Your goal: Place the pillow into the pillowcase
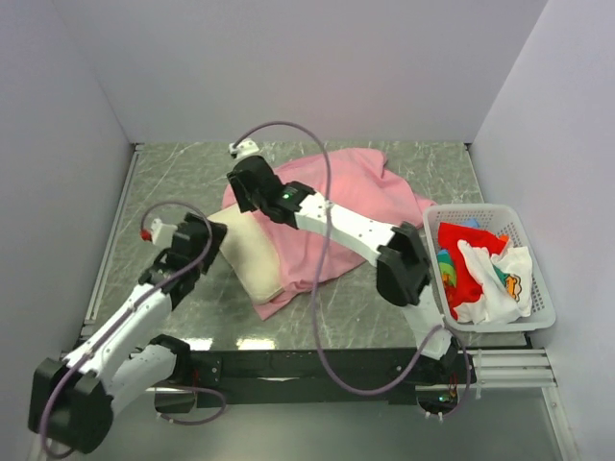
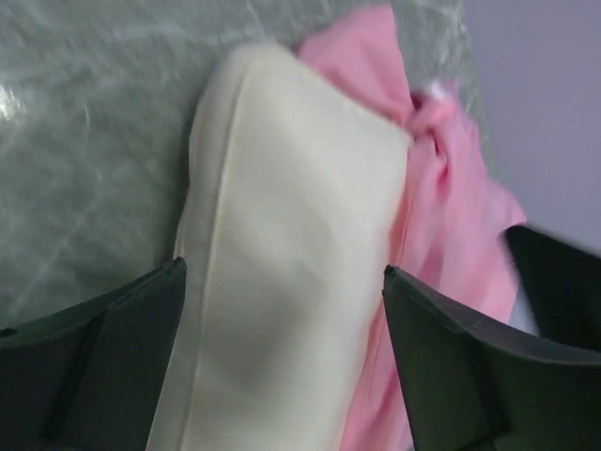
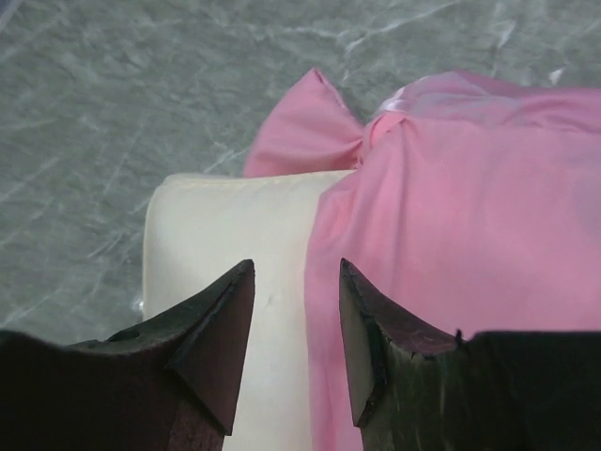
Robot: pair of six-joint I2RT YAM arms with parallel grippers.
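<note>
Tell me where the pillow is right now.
Top view, left of centre: the pillow, its right side covered by the pillowcase, lies beside the left gripper.

Cream pillow [image 2: 282, 235] beside pink pillowcase [image 2: 453, 202] on table [image 2: 84, 141]

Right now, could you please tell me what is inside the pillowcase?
The pillow: its cream end sticks out of the pillowcase. The rest is covered by the pink fabric, so how far in it reaches cannot be seen.

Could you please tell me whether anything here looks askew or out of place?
The pillow is only partly inside the pillowcase: its cream end sticks out, and the pink fabric is bunched in a tight gather beside it.
</note>
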